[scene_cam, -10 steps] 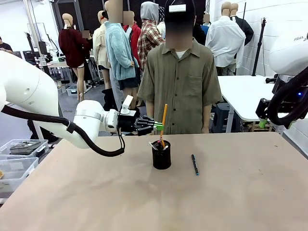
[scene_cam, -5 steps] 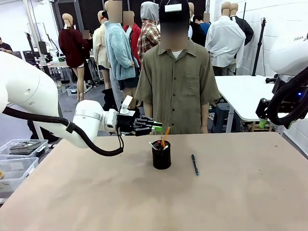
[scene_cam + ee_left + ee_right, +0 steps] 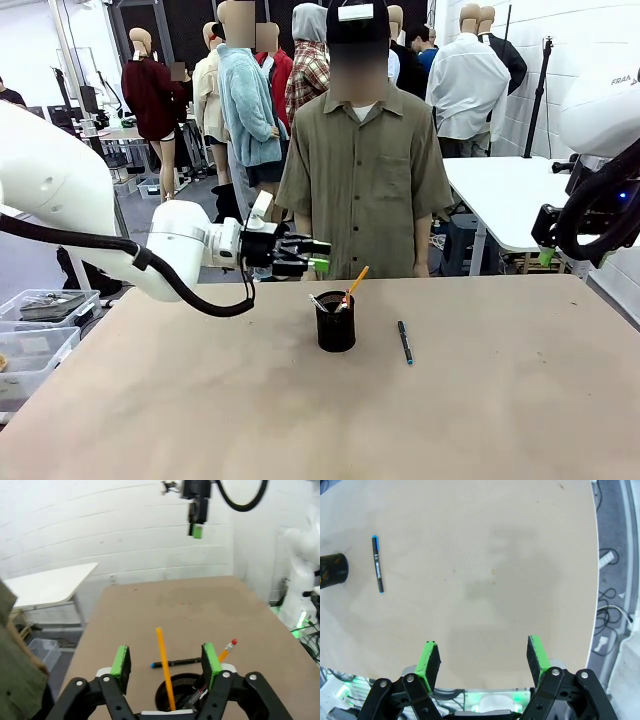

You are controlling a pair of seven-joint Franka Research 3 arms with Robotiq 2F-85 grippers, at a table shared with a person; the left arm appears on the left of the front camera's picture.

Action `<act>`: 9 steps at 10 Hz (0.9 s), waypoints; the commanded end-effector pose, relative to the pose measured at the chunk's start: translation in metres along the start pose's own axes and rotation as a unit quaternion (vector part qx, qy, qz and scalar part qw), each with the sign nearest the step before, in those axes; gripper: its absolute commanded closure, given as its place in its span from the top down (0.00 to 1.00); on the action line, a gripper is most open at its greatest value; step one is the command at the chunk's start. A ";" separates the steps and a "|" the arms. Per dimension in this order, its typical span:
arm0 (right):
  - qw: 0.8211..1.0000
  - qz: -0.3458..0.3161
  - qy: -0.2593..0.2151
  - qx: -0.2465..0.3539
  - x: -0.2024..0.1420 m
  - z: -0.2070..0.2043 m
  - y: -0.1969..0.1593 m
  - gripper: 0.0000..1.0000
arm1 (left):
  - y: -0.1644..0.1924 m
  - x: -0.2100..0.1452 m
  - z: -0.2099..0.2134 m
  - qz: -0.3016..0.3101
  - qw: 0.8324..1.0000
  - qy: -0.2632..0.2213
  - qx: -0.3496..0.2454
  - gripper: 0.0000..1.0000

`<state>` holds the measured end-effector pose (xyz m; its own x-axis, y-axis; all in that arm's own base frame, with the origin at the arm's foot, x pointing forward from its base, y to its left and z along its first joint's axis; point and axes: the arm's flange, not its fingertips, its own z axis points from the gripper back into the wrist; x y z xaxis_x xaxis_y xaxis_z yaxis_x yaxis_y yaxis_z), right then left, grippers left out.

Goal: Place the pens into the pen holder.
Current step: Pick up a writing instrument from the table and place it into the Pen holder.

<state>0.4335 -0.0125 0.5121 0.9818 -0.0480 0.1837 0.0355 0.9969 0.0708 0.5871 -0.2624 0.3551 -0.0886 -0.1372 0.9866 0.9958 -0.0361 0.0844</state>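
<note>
Just left of the pen holder (image 3: 335,330) and a little above its rim, the left gripper (image 3: 320,255) hangs level over the bench (image 3: 200,400). Its fingers point toward the robot's right. They stand apart and clamp nothing.

The yellow-orange pencil (image 3: 354,284) stands in the holder with its lower end down inside the mesh. Its long axis is tilted, and the upper end leans toward the robot's right, away from the left gripper. In the left wrist view the shaft rises out of the cup through the gap between the two green pads and touches neither. A second orange end with a red eraser (image 3: 230,646) pokes out beside the near pad, leaning toward the robot's side. The thin silver-white pen (image 3: 318,301) also sits in the holder, slanting up toward the robot's left.

The dark pen (image 3: 404,342) lies flat on the bench, just right of the holder and apart from it. Its long axis runs roughly from the robot's side toward the person (image 3: 365,180), only slightly skewed. The right wrist view shows blue at both of its ends.

The right gripper (image 3: 482,642) is held well off to the right, looking down on bare bench, with its fingers apart and nothing between them. The person stands at the far edge, behind the holder.
</note>
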 end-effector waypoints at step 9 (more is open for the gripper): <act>1.000 -0.001 -0.007 -0.018 -0.002 -0.003 0.000 0.86 | -0.126 0.133 0.119 0.259 0.794 0.333 0.437 0.77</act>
<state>0.4334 -0.0130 0.5122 0.9817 -0.0490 0.1842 0.0363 0.9968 0.0715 0.4570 -0.1514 0.4391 0.4702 -0.4598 0.7533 0.5704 0.8096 0.1382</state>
